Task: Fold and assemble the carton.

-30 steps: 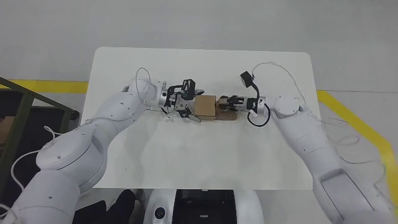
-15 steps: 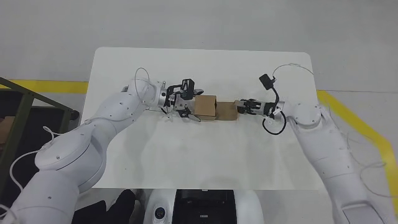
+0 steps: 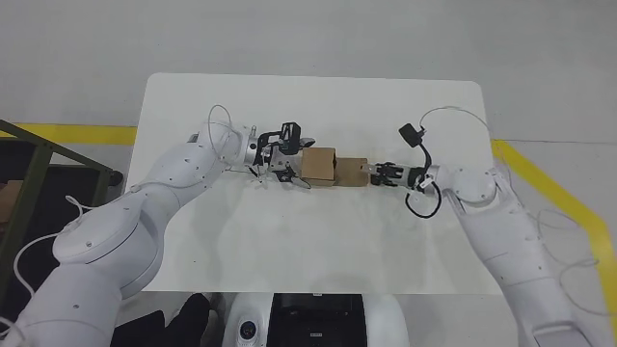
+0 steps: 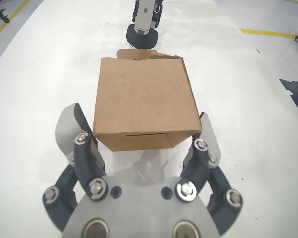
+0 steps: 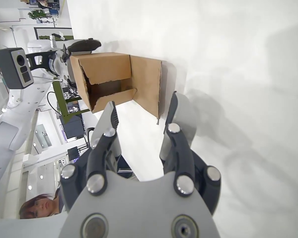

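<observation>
Looks to be at the end-closing step on the carton (image 3: 326, 167), lying on its side at the middle of the table (image 3: 241, 241). Shows one end already shut and tucked, facing the left claw (image 4: 139, 112). Has that claw spread wide, one finger (image 4: 72, 122) just beside each near corner of the shut end; cannot tell whether touching or just clear, so probably bracing rather than gripping. Leaves the far end open: a large flap (image 5: 146, 85) stretched out from the mouth, low along the table, and a small flap (image 5: 116, 97) half folded across the opening, with a ragged edge on the rim beside it. Places the right claw (image 5: 143, 100) just off that open end, apart from the cardboard, fingers parted to a moderate gap and holding nothing.

Next, by this reading, calls for pushing the small flap fully in first, then getting the right claw under or against the large flap and swinging it up over the mouth. Needs the left claw firm against the shut end, or else likely just slides the light carton across the smooth table. Needs a low, level approach as well, to avoid catching the flap's free edge and bending it outward
</observation>
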`<act>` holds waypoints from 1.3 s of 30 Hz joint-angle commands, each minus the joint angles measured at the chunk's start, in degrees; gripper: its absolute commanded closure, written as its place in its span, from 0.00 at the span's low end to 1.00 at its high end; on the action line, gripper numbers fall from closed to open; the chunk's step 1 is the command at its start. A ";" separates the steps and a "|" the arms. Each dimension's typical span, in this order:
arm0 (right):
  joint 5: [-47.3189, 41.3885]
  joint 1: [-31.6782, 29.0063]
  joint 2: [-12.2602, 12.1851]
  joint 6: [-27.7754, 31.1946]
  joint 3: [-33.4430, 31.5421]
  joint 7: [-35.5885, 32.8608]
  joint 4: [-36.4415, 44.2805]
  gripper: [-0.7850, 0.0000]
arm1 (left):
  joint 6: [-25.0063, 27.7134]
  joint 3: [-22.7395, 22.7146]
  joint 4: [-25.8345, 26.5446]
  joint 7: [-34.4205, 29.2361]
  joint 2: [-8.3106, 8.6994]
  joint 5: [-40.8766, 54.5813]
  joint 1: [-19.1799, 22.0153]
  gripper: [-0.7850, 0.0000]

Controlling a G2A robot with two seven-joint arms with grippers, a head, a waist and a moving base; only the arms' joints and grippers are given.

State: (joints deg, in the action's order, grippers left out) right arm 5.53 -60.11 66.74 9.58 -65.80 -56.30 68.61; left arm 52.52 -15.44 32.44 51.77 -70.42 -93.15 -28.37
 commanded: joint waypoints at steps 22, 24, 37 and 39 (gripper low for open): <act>-11.46 6.08 1.93 9.35 5.05 -5.61 -11.04 0.52 | -0.04 0.11 0.25 0.04 0.01 -0.28 0.18 0.05; -10.29 6.58 2.12 8.85 5.95 -4.86 -11.38 0.49 | 0.01 0.13 0.28 -0.01 0.00 -0.33 0.20 0.04; -14.94 8.06 2.75 18.14 7.40 -8.15 -13.60 0.44 | 0.14 0.17 0.23 -0.14 -0.07 -0.28 0.17 0.05; -13.64 8.37 2.70 19.03 7.58 -7.53 -13.71 0.38 | 0.16 0.16 0.16 -0.17 -0.08 -0.16 0.12 0.04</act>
State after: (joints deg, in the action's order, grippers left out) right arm -8.86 -51.91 69.48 28.22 -58.27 -64.20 54.93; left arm 52.66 -15.27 32.63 51.62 -70.50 -93.39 -28.23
